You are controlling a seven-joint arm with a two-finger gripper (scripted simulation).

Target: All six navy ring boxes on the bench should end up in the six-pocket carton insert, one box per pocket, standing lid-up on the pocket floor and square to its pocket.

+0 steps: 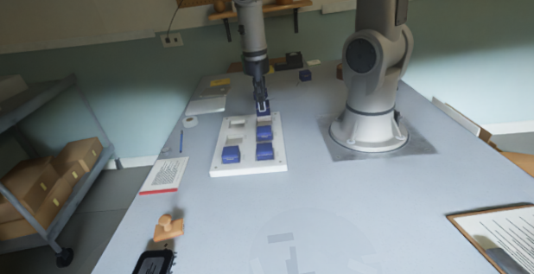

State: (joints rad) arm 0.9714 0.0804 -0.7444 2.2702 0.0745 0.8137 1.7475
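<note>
On the bench left of the arm's base lies the white six-pocket carton insert. Three navy ring boxes sit in its pockets: one in the near left pocket, one in the near right pocket and one in the middle right pocket. The other two left pockets show bare floors. Another navy box stands far back on the bench, apart from the insert. My gripper hangs over the far right pocket, closed around a navy ring box that is just above that pocket.
The arm's large base stands right of the insert. A white pad and a tape roll lie left of it, with a blue pen and a printed sheet. A wooden stamp and a clipboard lie near the front.
</note>
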